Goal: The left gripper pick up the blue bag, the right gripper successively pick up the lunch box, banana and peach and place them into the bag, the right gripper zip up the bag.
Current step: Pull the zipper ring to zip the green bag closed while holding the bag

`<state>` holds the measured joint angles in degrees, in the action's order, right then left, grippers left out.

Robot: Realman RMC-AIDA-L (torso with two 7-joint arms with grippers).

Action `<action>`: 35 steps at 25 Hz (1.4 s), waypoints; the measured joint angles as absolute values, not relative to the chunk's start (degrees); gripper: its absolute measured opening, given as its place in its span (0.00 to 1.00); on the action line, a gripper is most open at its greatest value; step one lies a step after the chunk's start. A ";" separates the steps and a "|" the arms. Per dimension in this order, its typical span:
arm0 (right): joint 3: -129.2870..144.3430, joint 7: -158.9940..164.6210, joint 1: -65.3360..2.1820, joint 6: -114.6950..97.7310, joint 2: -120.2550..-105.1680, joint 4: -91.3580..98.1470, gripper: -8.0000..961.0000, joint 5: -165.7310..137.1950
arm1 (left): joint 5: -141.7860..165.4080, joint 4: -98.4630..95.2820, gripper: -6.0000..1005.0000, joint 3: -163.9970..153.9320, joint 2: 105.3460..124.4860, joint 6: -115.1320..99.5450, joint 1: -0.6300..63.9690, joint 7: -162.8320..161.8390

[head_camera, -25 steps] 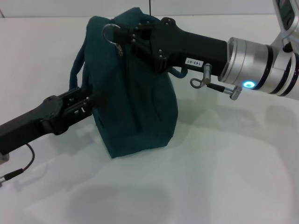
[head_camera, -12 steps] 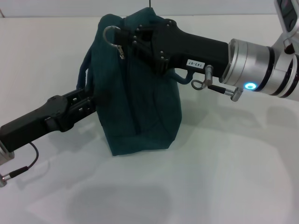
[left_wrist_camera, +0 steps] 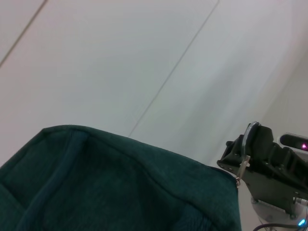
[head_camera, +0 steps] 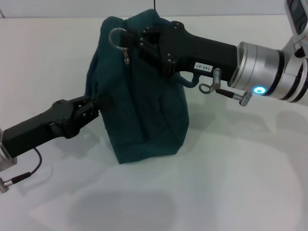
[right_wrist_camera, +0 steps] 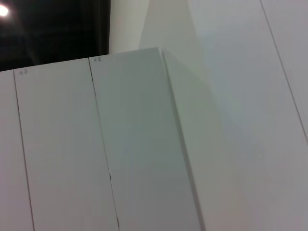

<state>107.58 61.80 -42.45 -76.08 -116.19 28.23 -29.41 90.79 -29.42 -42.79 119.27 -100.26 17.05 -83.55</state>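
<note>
The blue bag stands upright on the white table, its top drawn together; the left wrist view shows its upper edge. My left gripper reaches in from the lower left and is closing on the bag's left side, just below a handle. From the right, my labelled right gripper lies across the bag's top, shut on the ring zipper pull. It also shows in the left wrist view as the right gripper, with the ring standing up from it. The lunch box, banana and peach are out of view.
White table stretches in front of and to the right of the bag. A thin black cable hangs under my left arm near the table's left edge. The right wrist view holds pale wall panels and a dark area with a light at the upper left.
The bag and both grippers have shifted slightly to the right. The left gripper has stayed at about the same height along the bag's side. The right gripper's hold is unchanged; the left gripper has closed further.
</note>
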 joint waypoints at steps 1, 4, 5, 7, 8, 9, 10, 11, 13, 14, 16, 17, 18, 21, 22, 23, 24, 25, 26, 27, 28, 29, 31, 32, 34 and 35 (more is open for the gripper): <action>107.57 61.82 -42.31 -76.04 -116.19 28.22 0.10 -29.36 | 90.96 -29.38 0.18 -42.80 119.27 -100.27 17.23 -83.56; 107.37 62.41 -41.87 -75.87 -116.19 28.21 0.10 -29.19 | 91.55 -29.30 0.16 -42.81 119.27 -100.34 17.76 -83.54; 107.23 62.97 -41.73 -75.77 -116.16 28.19 0.10 -29.17 | 91.82 -29.30 0.16 -42.84 119.27 -100.37 17.89 -83.53; 106.93 64.55 -41.49 -75.57 -116.05 28.03 0.10 -29.13 | 92.56 -29.20 0.15 -43.22 119.29 -100.41 18.28 -83.23; 106.66 65.57 -41.34 -75.52 -115.99 27.76 0.10 -29.13 | 92.74 -29.11 0.14 -43.61 119.34 -100.43 18.50 -82.96; 106.23 66.85 -41.28 -75.52 -115.96 27.32 0.10 -29.12 | 92.75 -28.92 0.13 -44.25 119.41 -100.46 18.72 -82.46; 105.65 68.32 -41.23 -75.56 -115.93 26.74 0.10 -29.10 | 92.73 -28.82 0.13 -44.57 119.45 -100.49 18.84 -82.12; 105.06 69.85 -41.22 -75.66 -115.90 26.01 0.10 -29.10 | 92.60 -28.29 0.12 -45.64 119.58 -100.66 19.14 -80.94; 104.35 72.43 -41.22 -75.76 -115.82 25.12 0.10 -29.10 | 92.31 -27.26 0.10 -46.76 119.68 -101.04 19.83 -79.14; 104.16 73.29 -41.22 -75.78 -115.74 24.83 0.10 -29.08 | 92.42 -26.43 0.10 -47.17 119.68 -101.22 20.27 -78.22; 103.96 74.81 -41.22 -75.78 -115.63 24.44 0.10 -29.08 | 92.46 -25.67 0.08 -47.30 119.65 -101.50 20.86 -77.33; 103.87 75.16 -41.22 -75.79 -115.60 24.40 0.10 -29.08 | 92.54 -25.60 0.07 -47.33 119.65 -101.79 20.93 -77.03; 103.73 75.36 -41.22 -75.78 -115.59 24.37 0.10 -29.08 | 92.64 -25.56 0.07 -47.40 119.64 -102.07 20.96 -76.78; 102.81 75.49 -41.19 -75.67 -115.57 24.29 0.10 -29.07 | 92.79 -25.56 0.07 -48.64 119.58 -103.28 20.98 -76.00; 102.51 75.49 -41.16 -75.66 -115.57 24.15 0.10 -29.06 | 92.79 -25.57 0.07 -48.92 119.55 -103.57 20.98 -75.84; 101.85 75.50 -41.16 -75.51 -115.57 23.88 0.11 -29.07 | 92.79 -25.59 0.07 -49.13 119.51 -103.97 20.99 -75.49; 101.85 75.50 -41.16 -75.51 -115.57 23.88 0.11 -29.07 | 92.79 -25.59 0.07 -49.16 119.49 -104.40 20.96 -74.99; 101.48 75.51 -41.16 -75.28 -115.57 23.70 0.11 -29.07 | 92.80 -25.58 0.07 -49.18 119.47 -104.74 20.88 -74.63; 101.13 75.51 -41.16 -75.05 -115.59 23.51 0.11 -29.08 | 92.80 -25.57 0.07 -49.19 119.42 -105.20 20.72 -74.22; 100.70 75.51 -41.16 -74.68 -115.60 23.20 0.11 -29.08 | 92.80 -25.57 0.07 -49.16 119.36 -105.64 20.48 -74.02; 100.22 75.51 -41.17 -74.11 -115.63 22.74 0.11 -29.06 | 92.80 -25.57 0.07 -49.10 119.27 -106.06 20.18 -73.89; 99.76 75.51 -41.17 -73.52 -115.65 22.38 0.11 -29.03 | 92.78 -25.58 0.07 -49.04 119.17 -106.40 19.83 -73.86; 98.86 75.50 -41.18 -72.03 -115.67 21.56 0.11 -28.96 | 92.41 -25.83 0.07 -48.92 118.84 -106.78 18.76 -73.85; 98.19 75.50 -41.17 -71.05 -115.71 20.89 0.11 -28.91 | 92.28 -25.96 0.07 -48.89 118.72 -106.85 18.33 -73.85; 97.15 75.51 -41.04 -69.89 -115.79 19.85 0.11 -28.90 | 91.99 -26.05 0.07 -48.66 118.38 -106.99 17.39 -73.95; 96.81 75.52 -40.85 -69.57 -115.84 19.49 0.11 -28.90 | 91.99 -26.06 0.07 -48.49 118.29 -107.02 17.11 -74.04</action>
<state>96.81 75.52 -40.85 -69.57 -115.84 19.49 -28.90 91.99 -26.06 -48.49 118.29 -107.02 17.11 -74.04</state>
